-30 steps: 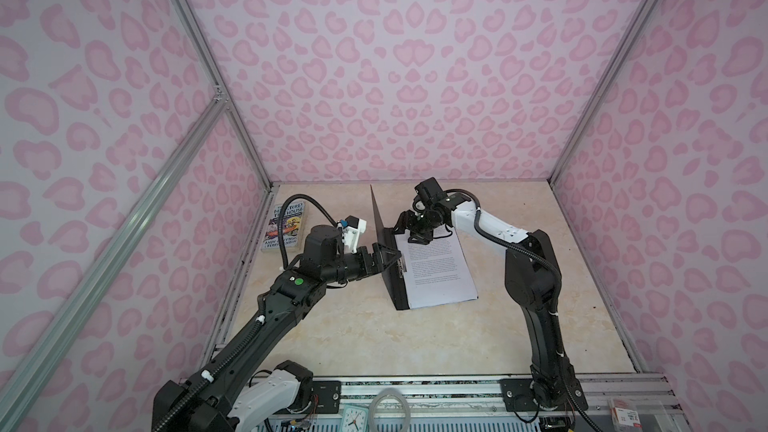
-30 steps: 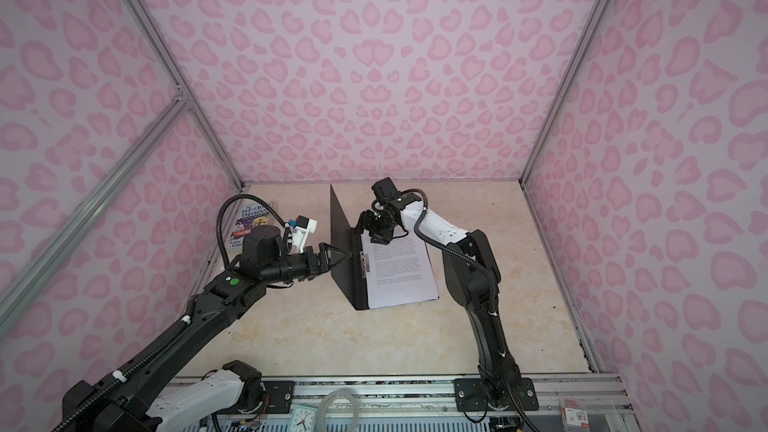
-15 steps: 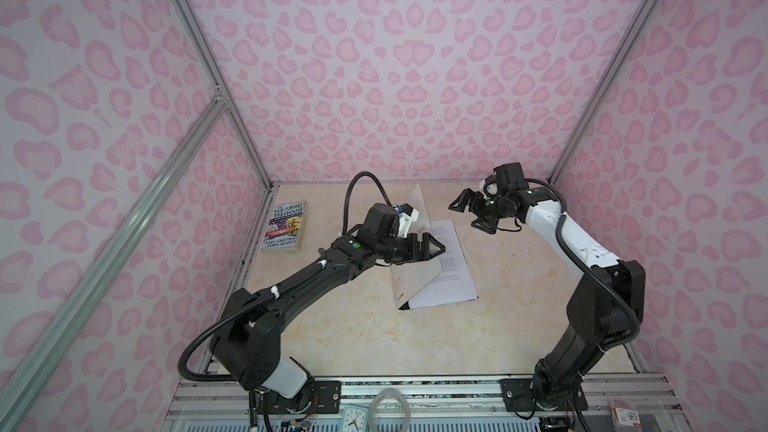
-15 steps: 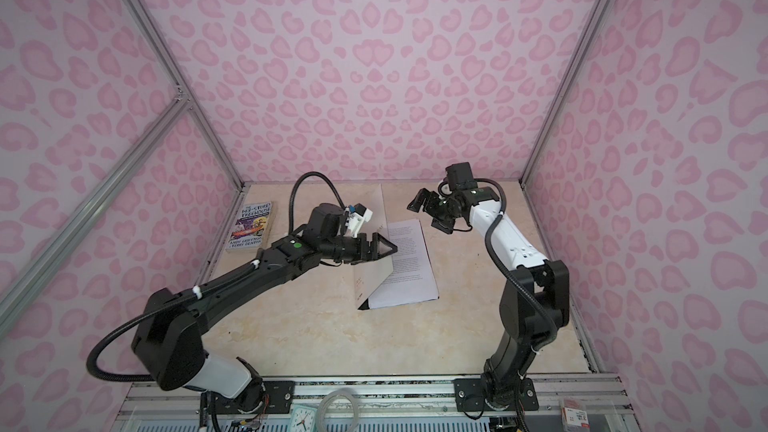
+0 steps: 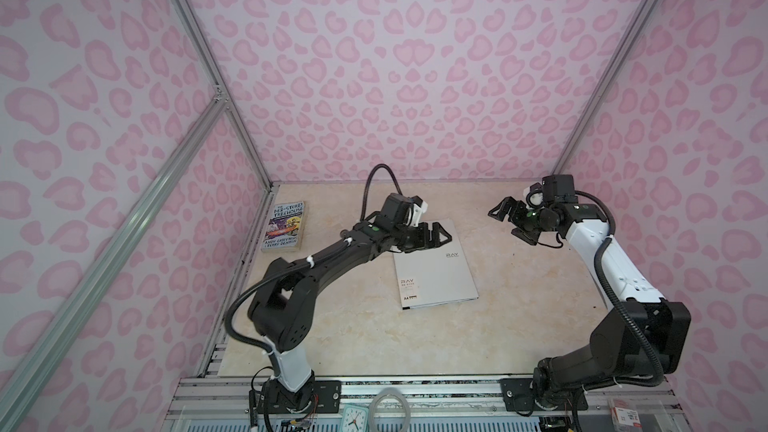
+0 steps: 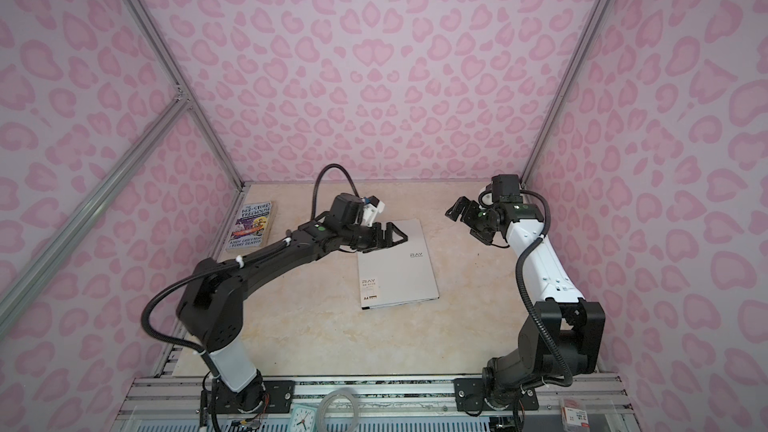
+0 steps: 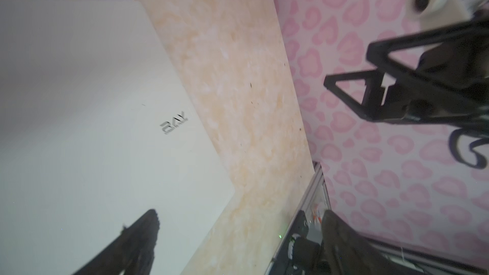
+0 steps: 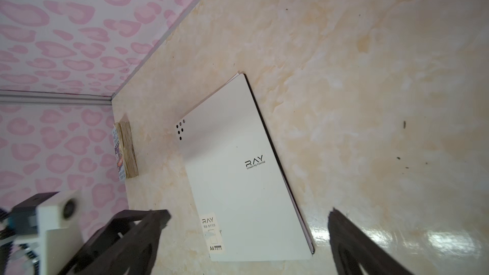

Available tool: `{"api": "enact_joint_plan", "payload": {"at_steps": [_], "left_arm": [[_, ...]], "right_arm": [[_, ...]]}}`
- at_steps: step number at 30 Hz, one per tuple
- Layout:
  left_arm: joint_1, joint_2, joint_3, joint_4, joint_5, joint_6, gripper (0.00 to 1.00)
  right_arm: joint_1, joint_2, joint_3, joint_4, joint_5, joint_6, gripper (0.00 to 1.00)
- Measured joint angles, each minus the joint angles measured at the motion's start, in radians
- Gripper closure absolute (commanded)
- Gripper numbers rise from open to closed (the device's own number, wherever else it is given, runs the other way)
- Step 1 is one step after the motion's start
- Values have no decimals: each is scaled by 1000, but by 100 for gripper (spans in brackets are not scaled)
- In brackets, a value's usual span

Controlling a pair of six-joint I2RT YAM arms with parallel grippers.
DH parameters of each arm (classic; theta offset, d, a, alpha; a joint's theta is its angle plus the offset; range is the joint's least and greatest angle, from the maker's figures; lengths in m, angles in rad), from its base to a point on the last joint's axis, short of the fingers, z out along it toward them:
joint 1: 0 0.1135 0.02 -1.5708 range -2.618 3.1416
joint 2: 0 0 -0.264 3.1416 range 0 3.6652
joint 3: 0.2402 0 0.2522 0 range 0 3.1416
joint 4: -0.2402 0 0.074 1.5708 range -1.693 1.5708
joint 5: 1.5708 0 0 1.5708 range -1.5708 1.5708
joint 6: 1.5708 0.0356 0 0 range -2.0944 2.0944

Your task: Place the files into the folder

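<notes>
Files (image 8: 229, 82) barely peek past the shut folder (image 5: 434, 272); left and right jaws gape, empty.

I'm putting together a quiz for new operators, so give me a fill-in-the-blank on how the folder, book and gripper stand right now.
1. The folder lies flat on the table, ____.
2. The logo on its cover reads ____.
3. The left gripper, above the folder's far edge, has its jaws ____.
4. The book lies on the ____ arm's side of the table.
Missing words: closed; RAY; open; left.
</notes>
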Motion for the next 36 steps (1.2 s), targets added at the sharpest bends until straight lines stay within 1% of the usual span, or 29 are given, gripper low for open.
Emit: {"api": "enact_joint_plan", "payload": {"at_steps": [3,5,8,10,12,14,16,18,21,24,26,28,29,30,32,33,34,36], "left_arm": [[146,-259,-156,11,-106,1,3],[233,-401,-272,27,-268,4,3],[270,-524,-466,45,-538,51,3],[290,-550,-576,46,-708,96,3],[328,-544,-636,67,-829,132,3],[373,-526,-678,140,-921,164,3],[404,-487,-709,235,-967,220,3],[448,-422,-718,319,-970,287,3],[505,-332,-723,449,-941,381,3],[538,-237,-734,587,-873,458,2],[571,-185,-734,639,-816,491,3],[591,-157,-735,694,-769,509,3],[594,-154,-747,728,-729,525,3],[594,-157,-777,789,-674,542,3],[605,-160,-870,922,-616,550,3],[618,-156,-922,984,-605,548,3],[627,-156,-948,991,-603,544,3],[624,-153,-954,1039,-593,543,3]], "right_arm": [[-5,0,6,3,23,0,2],[-6,0,21,5,46,-1,2],[-7,-5,41,20,92,-2,2],[-7,-13,53,24,131,-4,2],[-7,-15,72,26,172,-14,2],[-8,-18,78,26,214,-32,2],[-11,-29,73,26,248,-49,2],[-13,-51,53,30,275,-64,2],[-14,-95,2,51,317,-91,2],[-21,-145,-66,83,356,-106,2],[-25,-172,-119,119,387,-116,2],[-26,-198,-179,160,408,-128,2],[-26,-217,-225,195,424,-135,2],[-26,-243,-284,248,438,-149,2],[-25,-304,-440,389,456,-197,2],[-25,-343,-541,480,457,-226,2],[-25,-377,-636,570,457,-255,2],[-24,-430,-862,839,456,-330,2]]}}
